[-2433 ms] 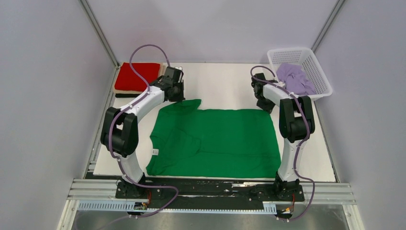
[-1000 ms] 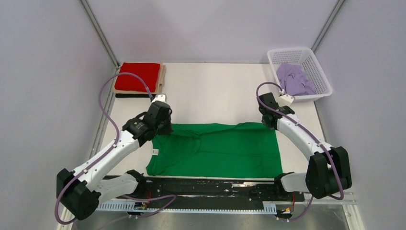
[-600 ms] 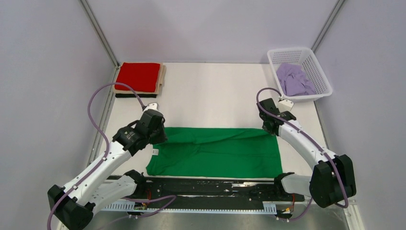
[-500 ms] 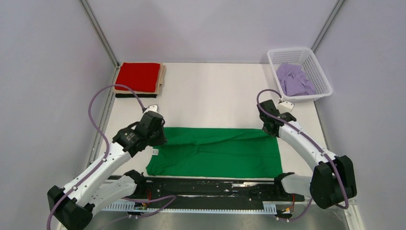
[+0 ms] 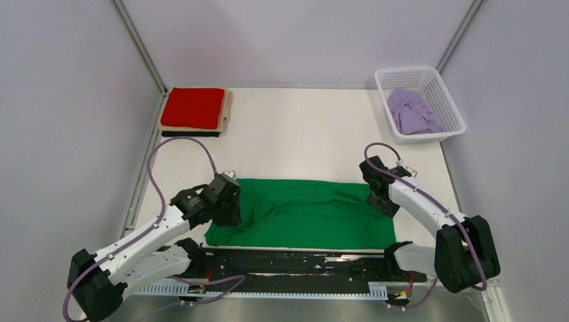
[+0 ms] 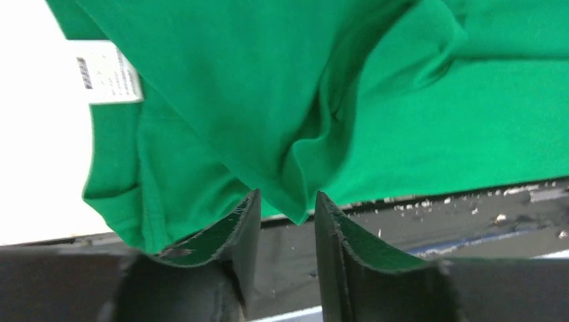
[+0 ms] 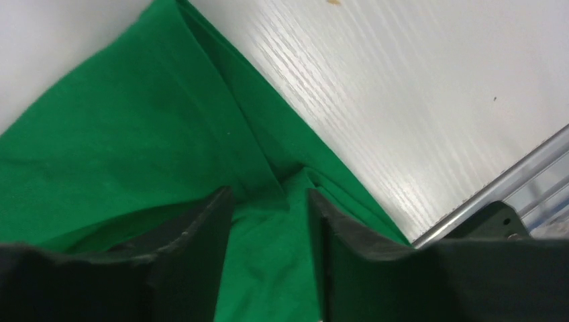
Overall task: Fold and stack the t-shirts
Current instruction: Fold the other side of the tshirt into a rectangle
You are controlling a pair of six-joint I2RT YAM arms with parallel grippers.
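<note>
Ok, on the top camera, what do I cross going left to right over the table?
red shirt → green shirt → white basket, with the lilac shirt inside it

The green t-shirt (image 5: 315, 215) was soft, matt knit cloth, lightly creased, with a white printed neck tag (image 6: 107, 70). The table top (image 7: 416, 100) had a white wood-grain finish with a slight sheen. The basket (image 5: 406, 70) was white plastic lattice. The fingers (image 6: 243, 231) of the left gripper (image 6: 285, 201) were matt black with rough edges. The front rail (image 7: 500, 184) was black with white flecks.
</note>
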